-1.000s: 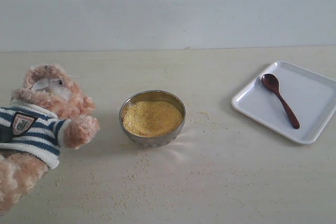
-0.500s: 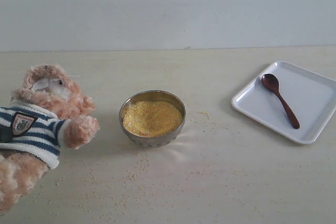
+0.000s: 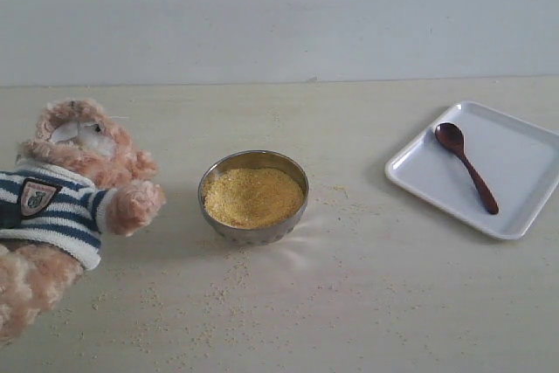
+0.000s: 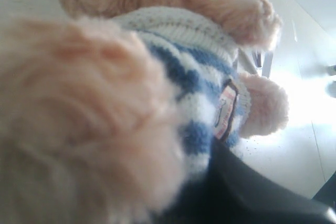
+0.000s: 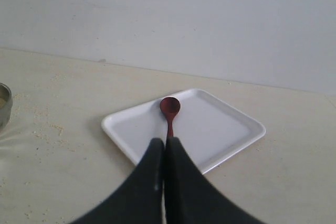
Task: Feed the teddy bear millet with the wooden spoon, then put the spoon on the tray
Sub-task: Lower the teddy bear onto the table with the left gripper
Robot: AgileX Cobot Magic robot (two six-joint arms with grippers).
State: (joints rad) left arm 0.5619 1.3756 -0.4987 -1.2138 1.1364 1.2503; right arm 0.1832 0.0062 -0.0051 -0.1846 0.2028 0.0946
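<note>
The teddy bear [image 3: 61, 198] is held up in the air at the left, its lower body cut off by the frame. Up close its striped shirt and crest badge fill the left wrist view [image 4: 173, 61], and my left gripper [image 4: 215, 182] is shut on its body; only one dark finger [image 4: 252, 192] shows against the shirt. Millet [image 3: 252, 196] fills the steel bowl [image 3: 212, 216] mid-table. On the white tray [image 3: 524, 163] at the right lies the wooden spoon [image 3: 465, 166]. My right gripper [image 5: 165, 142] is shut and empty, hovering short of the tray [image 5: 220, 129], its tips in line with the spoon [image 5: 170, 109].
Loose millet grains [image 3: 218, 290] lie scattered on the pale table in front of and around the bowl. A plain wall runs along the table's far edge. The bowl's rim [image 5: 4, 109] shows at the side of the right wrist view. Of my arms, only a bit of the left gripper appears in the exterior view.
The teddy bear has shifted slightly up and to the left, its head and raised paw moving with it. The spoon, tray and bowl have stayed put.
</note>
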